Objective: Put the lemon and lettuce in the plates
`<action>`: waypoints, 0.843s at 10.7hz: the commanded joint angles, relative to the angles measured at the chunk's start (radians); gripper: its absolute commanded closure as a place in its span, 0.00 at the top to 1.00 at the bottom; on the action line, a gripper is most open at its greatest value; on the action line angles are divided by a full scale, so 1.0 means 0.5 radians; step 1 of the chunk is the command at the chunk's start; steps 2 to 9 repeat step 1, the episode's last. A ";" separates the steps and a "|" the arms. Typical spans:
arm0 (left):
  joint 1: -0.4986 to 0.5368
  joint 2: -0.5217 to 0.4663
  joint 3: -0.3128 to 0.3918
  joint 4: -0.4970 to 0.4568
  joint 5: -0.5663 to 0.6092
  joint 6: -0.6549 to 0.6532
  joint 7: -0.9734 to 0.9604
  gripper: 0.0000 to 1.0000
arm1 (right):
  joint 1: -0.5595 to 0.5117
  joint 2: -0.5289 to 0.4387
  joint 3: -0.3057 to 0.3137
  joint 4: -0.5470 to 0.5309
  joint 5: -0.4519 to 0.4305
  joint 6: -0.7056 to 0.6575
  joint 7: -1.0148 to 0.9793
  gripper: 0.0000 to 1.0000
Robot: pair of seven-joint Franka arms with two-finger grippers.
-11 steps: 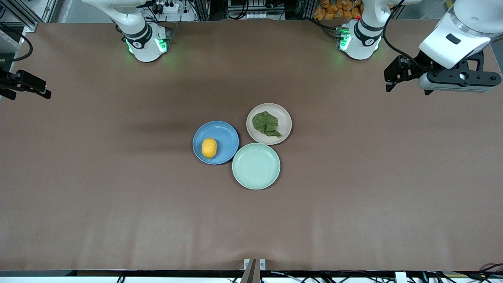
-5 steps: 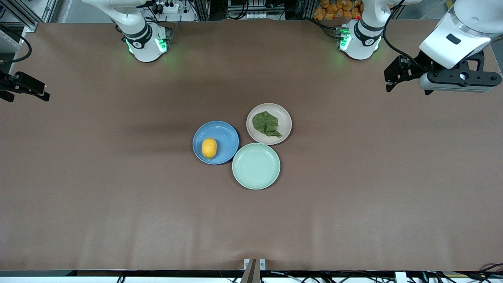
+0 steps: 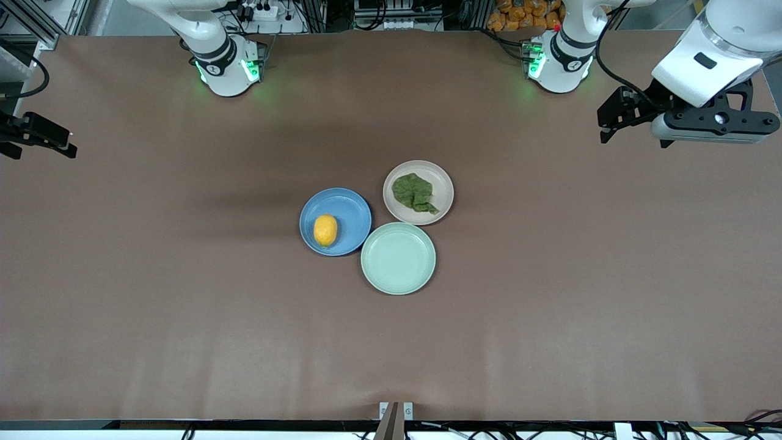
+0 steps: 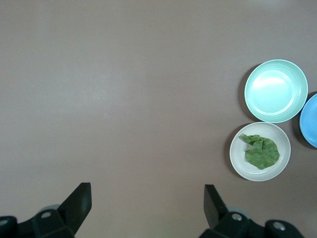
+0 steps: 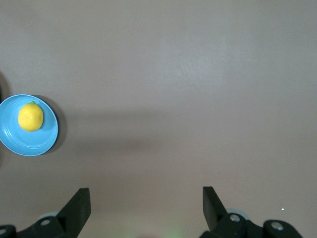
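The lemon (image 3: 325,230) lies in the blue plate (image 3: 349,206), the lettuce (image 3: 414,192) in the beige plate (image 3: 443,183); both grippers hang spread wide, empty.

We're looking at a robotics lab: two white arm bases (image 3: 227,64) are glowing green along the edge of a brown-covered table (image 3: 183,293), aluminium framing (image 3: 36,24) is standing just off the table's corner, and a power strip (image 3: 259,11) and cables (image 3: 391,18) are trailing above the table's edge between the bases.
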 commanded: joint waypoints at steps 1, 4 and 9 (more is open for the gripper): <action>0.007 -0.020 0.002 0.014 -0.037 -0.036 0.020 1.00 | 0.007 0.025 0.004 0.052 -0.012 -0.019 -0.004 1.00; 0.007 -0.020 0.002 0.014 -0.037 -0.036 0.020 1.00 | 0.007 0.025 0.004 0.052 -0.012 -0.019 -0.004 1.00; 0.007 -0.020 0.002 0.014 -0.037 -0.036 0.020 1.00 | 0.007 0.025 0.004 0.052 -0.012 -0.019 -0.004 1.00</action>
